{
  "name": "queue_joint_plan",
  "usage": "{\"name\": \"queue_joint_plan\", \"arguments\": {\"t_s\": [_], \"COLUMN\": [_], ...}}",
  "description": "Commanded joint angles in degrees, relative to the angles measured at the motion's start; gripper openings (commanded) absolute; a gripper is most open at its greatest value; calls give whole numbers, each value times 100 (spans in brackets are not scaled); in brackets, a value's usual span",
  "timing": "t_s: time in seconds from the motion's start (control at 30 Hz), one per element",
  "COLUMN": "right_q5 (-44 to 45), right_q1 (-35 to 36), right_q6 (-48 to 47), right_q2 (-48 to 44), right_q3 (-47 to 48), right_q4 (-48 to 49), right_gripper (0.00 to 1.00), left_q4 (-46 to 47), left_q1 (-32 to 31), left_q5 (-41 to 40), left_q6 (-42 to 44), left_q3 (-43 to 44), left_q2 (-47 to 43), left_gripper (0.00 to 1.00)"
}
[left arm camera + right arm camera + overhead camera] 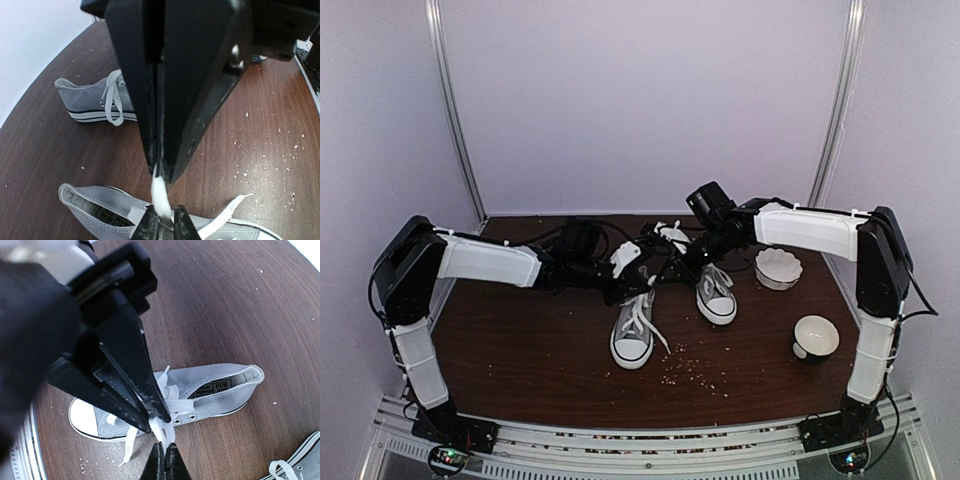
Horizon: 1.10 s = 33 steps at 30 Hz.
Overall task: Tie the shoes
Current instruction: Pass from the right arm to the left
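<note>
Mid-table, over the dark brown wooden table (pixel 520 340), the left pincer (pixel 165 212) has its fingers nipped onto a flat white lace (pixel 159 192).

Directly below stands the first grey canvas sneaker (pixel 633 335), small, with a white toe cap. It is upright on its sole, toe toward the near edge, loose lace ends trailing on both sides (the pinched lace rises from its eyelets).

The right pincer (pixel 164 447) is pressed together on the same lace. Its tips are just beside the left pincer's, with only a short stretch of lace between them.

Right of centre is the second grey canvas sneaker (pixel 716 292), upright, toe also toward the near edge, close beside the first.

Toward the right edge:
- a white fluted bowl (pixel 779 268)
- nearer, a black cup with a white inside (pixel 815 337)

Pale crumbs (pixel 692 372) are scattered along the near edge.
</note>
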Motion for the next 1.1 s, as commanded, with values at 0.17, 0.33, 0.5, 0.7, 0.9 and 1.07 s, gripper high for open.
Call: {"name": "queue_joint_plan", "arguments": {"t_s": [0.17,0.33,0.5,0.7,0.9,1.07], "right_q5": [-177,-190,-188,-214,-216,-206], "right_q1": [73,106,139,158,169,168], "right_q6": [-43,-52,-44,-34,-34,12], "right_q2": [45,51,130,140,178,159], "right_q3": [227,246,321,353,353,354], "right_q4": [-81,-84,-98,-111,-108,-70], "right_gripper": [0,0,0,0,0,6], "left_q4": [240,162,160,266,262,309], "left_q1": [92,106,97,96,97,96], "left_q5": [115,106,281,177,298,174], "left_q6": [-17,-16,-73,-175,-277,-391], "left_q3": [-364,-303,-83,0,108,70], "left_q2": [62,105,116,181,296,260], "left_gripper": [12,12,20,19,5,0]}}
